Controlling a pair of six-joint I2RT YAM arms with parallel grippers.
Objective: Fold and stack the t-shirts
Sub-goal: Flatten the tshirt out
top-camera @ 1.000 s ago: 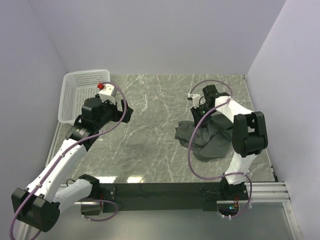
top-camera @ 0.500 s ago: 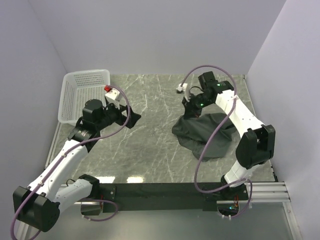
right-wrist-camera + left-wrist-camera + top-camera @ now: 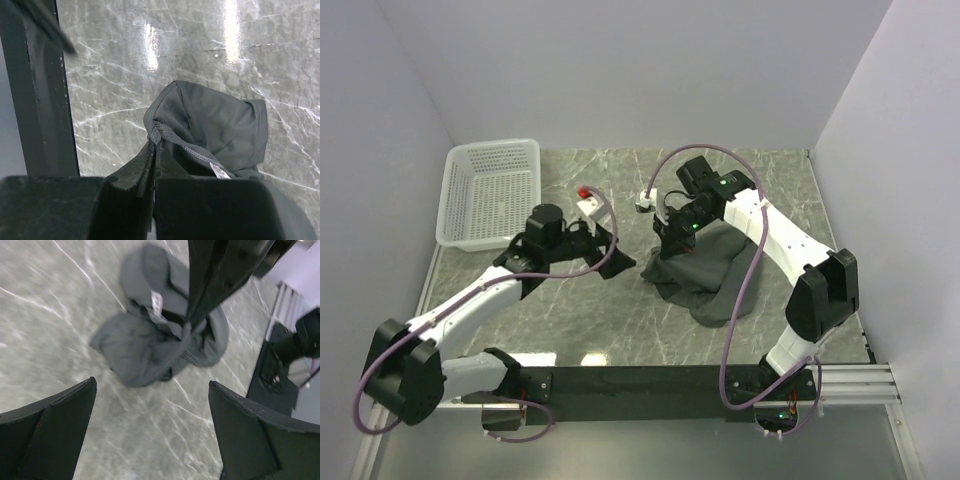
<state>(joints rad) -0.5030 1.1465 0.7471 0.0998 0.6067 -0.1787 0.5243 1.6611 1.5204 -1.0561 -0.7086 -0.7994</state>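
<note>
A single dark grey t-shirt (image 3: 715,280) lies bunched on the marble-patterned tabletop (image 3: 620,315). It sits right of centre and well apart from the white mesh basket (image 3: 490,190) at the far left corner. It is a crumpled heap, not spread flat. From above, its long axis runs on a diagonal, from a raised, pinched end near the middle of the tabletop to a lower, wider end toward the near right.

The right gripper (image 3: 663,238) reaches over the heap from the far right, and its jaws are clamped tight on a twisted fold of fabric at that raised end (the right wrist view shows the cloth gathered into a small knot right at the fingertips (image 3: 142,172), with the rest of the shirt hanging away beyond). A small white label (image 3: 157,304) shows among the folds, so the neck opening probably faces up close to the grasp, though the crumpling makes that hard to be sure of. A hemmed edge, perhaps a sleeve, shows at the right of the right wrist view.

The left gripper (image 3: 610,248) hovers just left of the pinched end and points toward it. Its jaws are spread wide with nothing held between them, and it is apart from the fabric.
</note>
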